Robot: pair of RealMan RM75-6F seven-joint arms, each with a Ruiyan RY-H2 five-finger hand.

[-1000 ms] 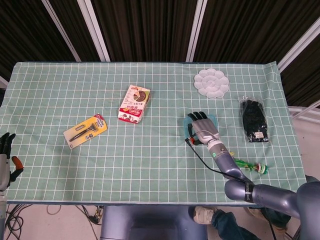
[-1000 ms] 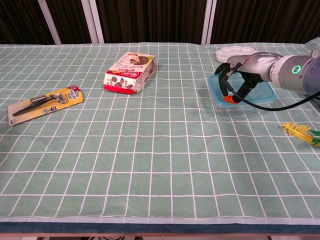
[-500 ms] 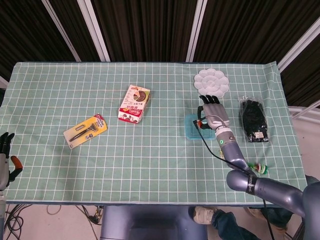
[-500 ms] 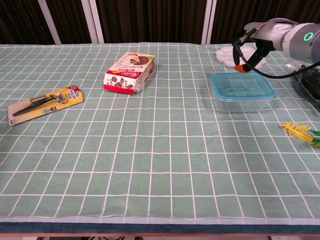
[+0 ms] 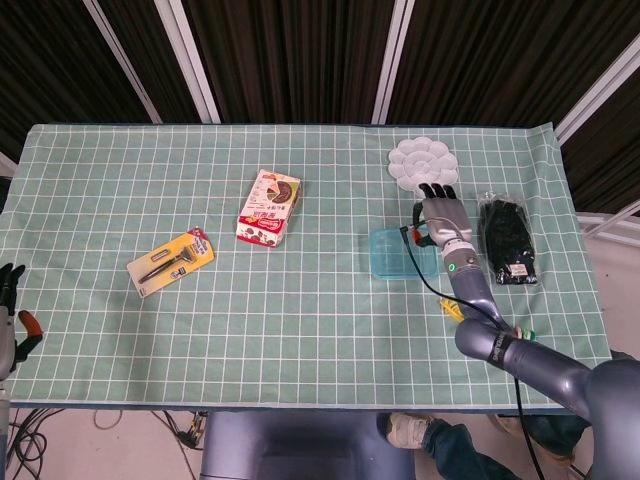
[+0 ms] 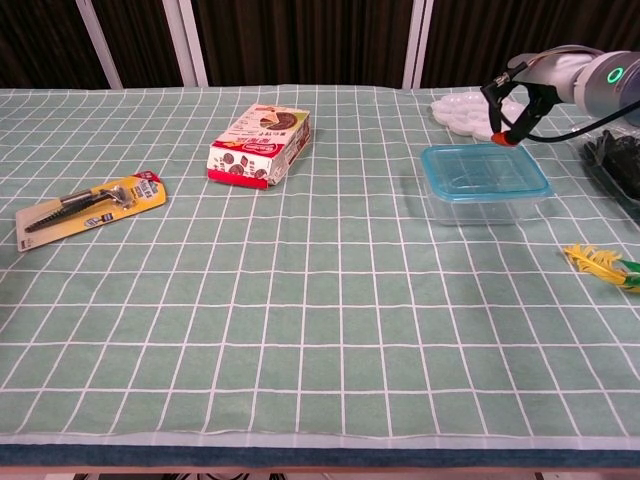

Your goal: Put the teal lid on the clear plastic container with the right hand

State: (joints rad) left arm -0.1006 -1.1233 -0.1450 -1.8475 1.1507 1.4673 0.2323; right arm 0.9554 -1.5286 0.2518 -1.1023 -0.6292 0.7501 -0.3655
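One lid (image 6: 485, 170): seated on the container (image 6: 487, 205) (task looks done).
Right hand (image 5: 442, 215): released, empty, raised clear beside it.

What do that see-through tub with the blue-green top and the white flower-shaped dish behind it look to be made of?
The clear plastic container looks like thin, glossy transparent plastic: the tablecloth grid shows through its walls. The teal lid on it seems to be tinted translucent plastic with a raised rim. The white palette dish looks like smooth moulded plastic, possibly ceramic; its round wells catch soft highlights.
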